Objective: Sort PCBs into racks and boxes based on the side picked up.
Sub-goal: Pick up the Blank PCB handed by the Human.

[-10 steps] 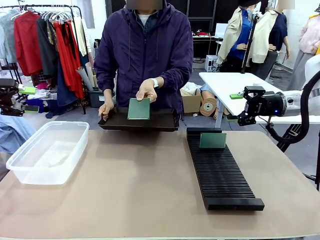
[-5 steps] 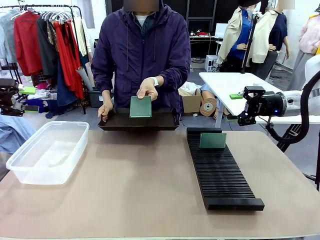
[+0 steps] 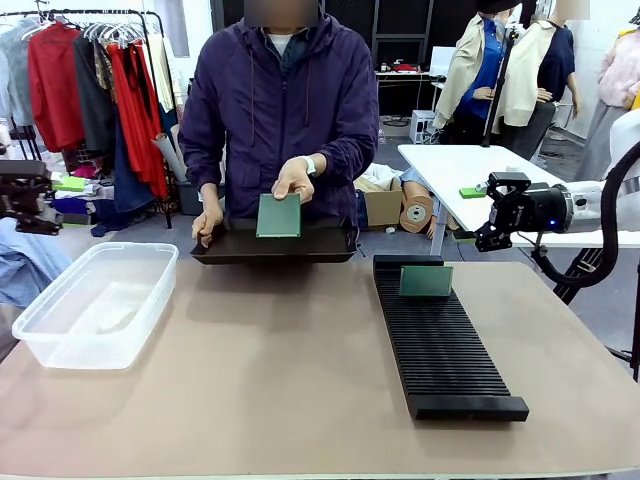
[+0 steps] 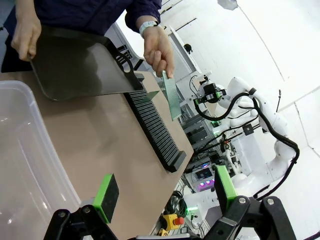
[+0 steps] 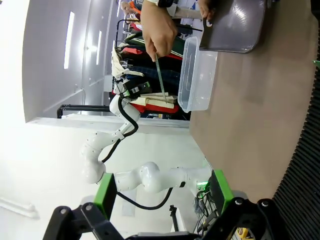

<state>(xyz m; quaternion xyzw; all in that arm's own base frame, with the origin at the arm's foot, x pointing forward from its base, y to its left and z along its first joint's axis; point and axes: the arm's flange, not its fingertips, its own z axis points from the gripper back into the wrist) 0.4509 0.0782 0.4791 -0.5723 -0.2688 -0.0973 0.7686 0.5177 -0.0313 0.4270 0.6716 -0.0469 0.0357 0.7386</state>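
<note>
One PCB (image 3: 278, 215), held seemingly upright, well apart from R tool (image 5: 162, 192).

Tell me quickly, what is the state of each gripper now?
Left black two-finger gripper: open, holding nothing.
Right black two-finger gripper: open, holding nothing.

We see one green PCB (image 3: 278, 215) held upright in the person's hand (image 3: 293, 180) at the far side, and a second PCB (image 3: 426, 281) standing on edge in a slot near the far end of the long black rack (image 3: 445, 350). The clear tub (image 3: 75, 352) sits well apart to the left; which face of the held board is turned towards us we cannot tell
</note>
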